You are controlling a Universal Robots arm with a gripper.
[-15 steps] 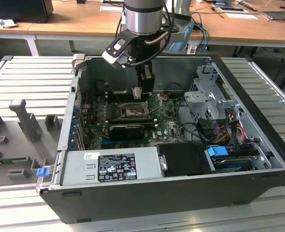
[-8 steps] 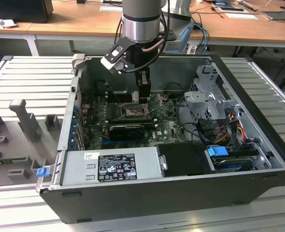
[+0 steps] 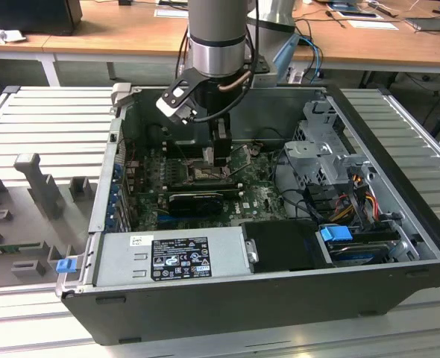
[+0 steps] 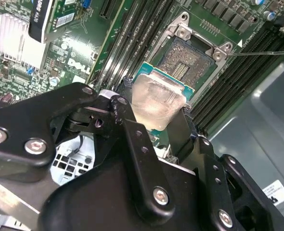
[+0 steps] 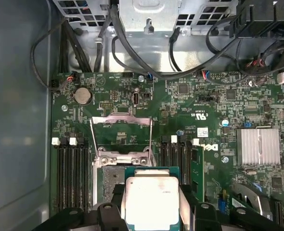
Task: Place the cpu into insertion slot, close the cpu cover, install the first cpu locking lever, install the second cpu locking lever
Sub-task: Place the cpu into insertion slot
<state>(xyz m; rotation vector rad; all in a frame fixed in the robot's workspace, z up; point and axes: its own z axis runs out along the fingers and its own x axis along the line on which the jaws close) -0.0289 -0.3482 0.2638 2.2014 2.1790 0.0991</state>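
One cpu, gripped over an uncovered slot

Closest to my wrist cameras, the gripper (image 4: 154,118) is clenched on the cpu (image 4: 157,98). Its fingers (image 4: 132,132) pinch two opposite edges, so the chip hangs flat with its pale lid up and its underside kept free. Just past it the slot (image 4: 187,60) lies bare with its dark centre showing; I judge the chip is above it and partly short of it, not seated. Beyond that, the cover (image 5: 122,120) is swung back over the board (image 5: 190,103), which leaves the slot reachable. Farthest out, the case (image 3: 205,313) lies on its side, open upward, so the arm (image 3: 216,45) can reach in from above.
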